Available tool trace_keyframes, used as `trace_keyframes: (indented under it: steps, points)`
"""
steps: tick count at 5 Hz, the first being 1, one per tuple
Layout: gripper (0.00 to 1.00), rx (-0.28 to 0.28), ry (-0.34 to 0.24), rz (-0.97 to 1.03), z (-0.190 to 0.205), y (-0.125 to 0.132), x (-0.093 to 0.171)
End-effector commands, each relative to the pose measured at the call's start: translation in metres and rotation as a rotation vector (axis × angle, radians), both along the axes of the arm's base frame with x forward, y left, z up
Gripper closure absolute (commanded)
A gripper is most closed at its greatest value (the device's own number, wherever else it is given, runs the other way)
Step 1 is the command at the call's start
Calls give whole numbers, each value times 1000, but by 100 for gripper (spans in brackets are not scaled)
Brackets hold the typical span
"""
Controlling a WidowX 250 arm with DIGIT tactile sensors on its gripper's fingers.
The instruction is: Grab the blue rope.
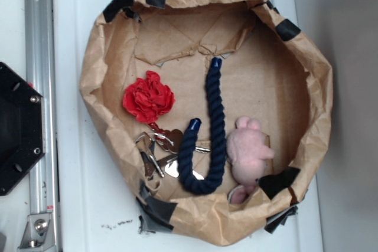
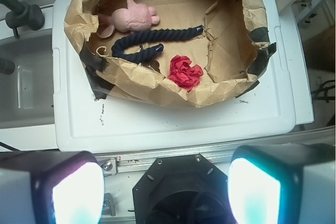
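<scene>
- Hovering high, our gripper [image 2: 165, 190] had its jaws spread wide, holding nothing.
- We saw the blue rope [image 2: 152, 42] well ahead, long axis running across the jaws' gap.

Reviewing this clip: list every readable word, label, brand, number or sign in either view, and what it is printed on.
None: no legible text in either view.
Crumpled brown paper bin with black tape patches: unprinted.
Thick dark navy twisted rope, red fabric flower, pink plush toy: no tags showing.
Silver metal keys: any engraving is too small to read.
White lid surface: only dark scuffs, no lettering.
</scene>
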State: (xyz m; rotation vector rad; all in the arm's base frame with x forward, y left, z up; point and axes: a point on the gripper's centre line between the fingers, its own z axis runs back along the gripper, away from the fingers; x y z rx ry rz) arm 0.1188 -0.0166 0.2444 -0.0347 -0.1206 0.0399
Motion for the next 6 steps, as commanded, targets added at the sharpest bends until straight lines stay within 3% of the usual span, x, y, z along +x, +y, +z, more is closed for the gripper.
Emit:
trace_keyframes:
  steps: [1,2,3,4,5,6]
  points:
    - [0,0,0,0,0,0,0]
    - [0,-26,-22,-67,-17,14,50]
    - [0,-68,24,-290,-42,19,101]
    - [0,-87,124,-417,-78,23,130]
    - [0,-36,208,-574,-114,29,148]
    - [0,-36,208,-574,-114,29,148]
